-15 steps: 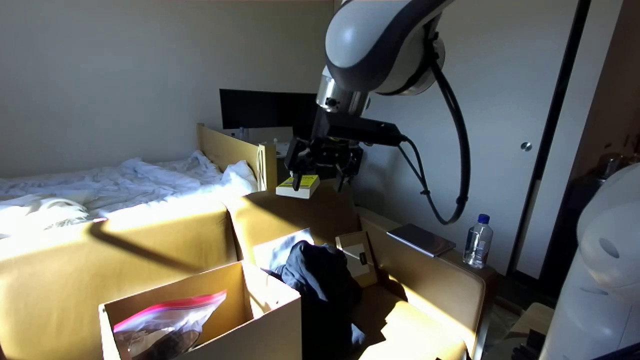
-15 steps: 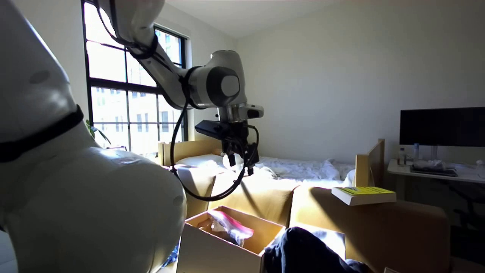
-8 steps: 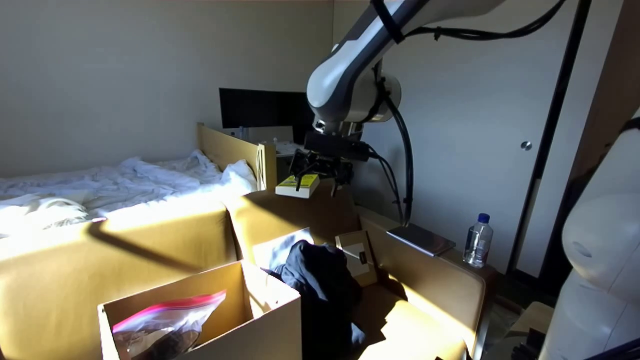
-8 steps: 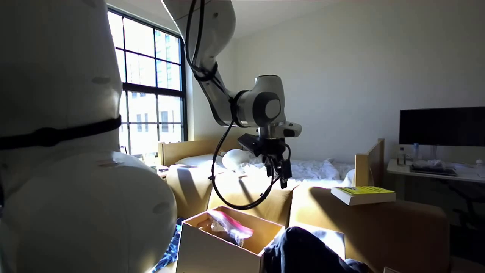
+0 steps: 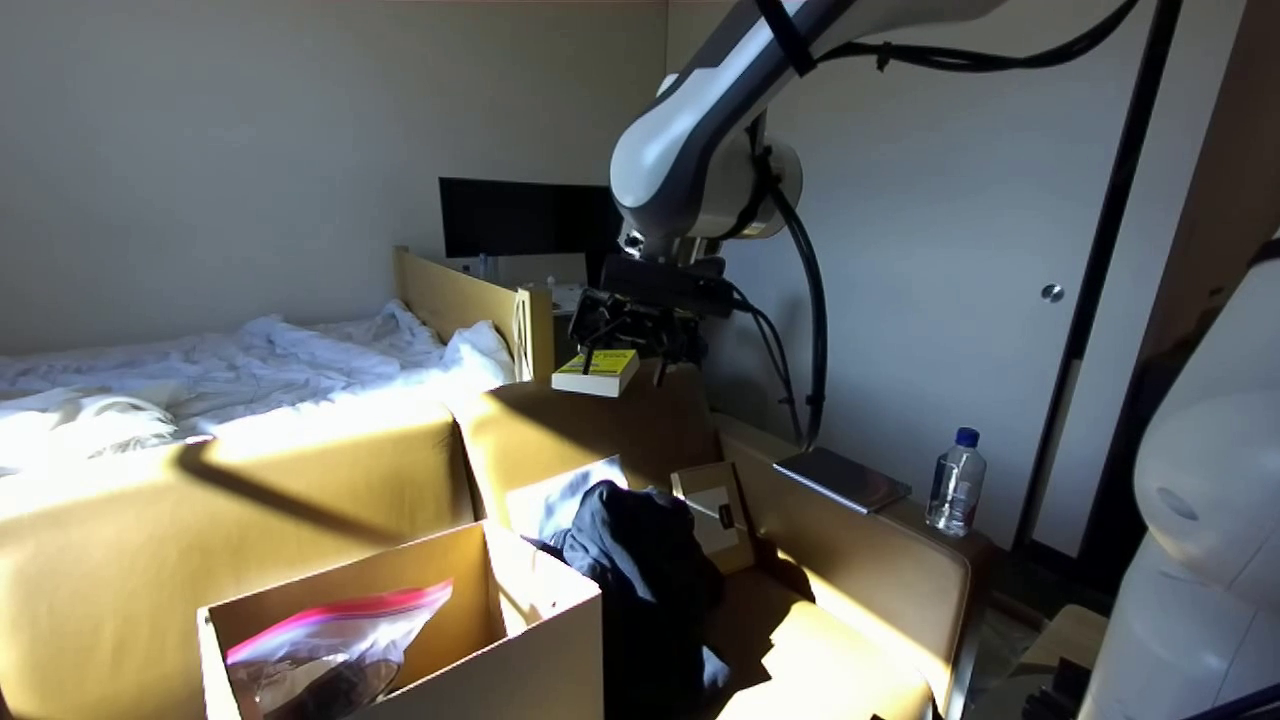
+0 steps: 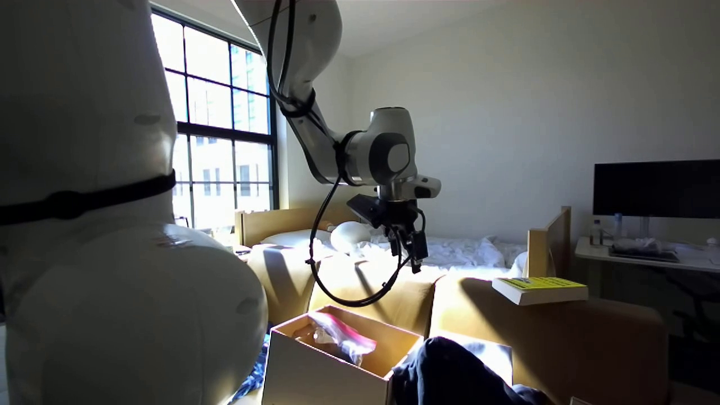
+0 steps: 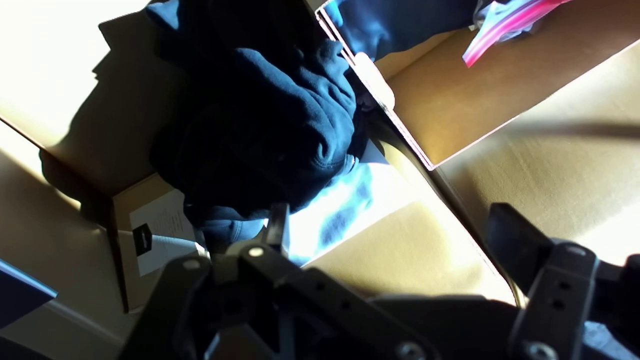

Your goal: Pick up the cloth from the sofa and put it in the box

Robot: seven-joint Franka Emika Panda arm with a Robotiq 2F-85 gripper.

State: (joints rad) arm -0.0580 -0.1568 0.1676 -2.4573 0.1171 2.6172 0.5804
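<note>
- My fingers [image 7: 517, 240] stand wide apart with nothing between them, hanging above the sofa [image 5: 350, 460] in both exterior views.
- Well below them, the cloth [image 7: 260, 120] lies in a dark heap on the sofa. I judge the pick not yet made: I have to come down, pinch a fold and lift.
- Just beside the cloth is the open box [image 5: 540, 670]; whether they touch, I can't tell. Inside show a pink-sealed plastic bag [image 5: 335, 655] and a dark blue patch [image 7: 400, 25] I can't identify. Carrying, lowering in and letting go all seem left, perhaps with tucking, since the cloth looks bulky for that mouth.
- Farther off, a yellow-covered book [image 6: 540, 289] rests on top of the sofa, no part of my job.
</note>
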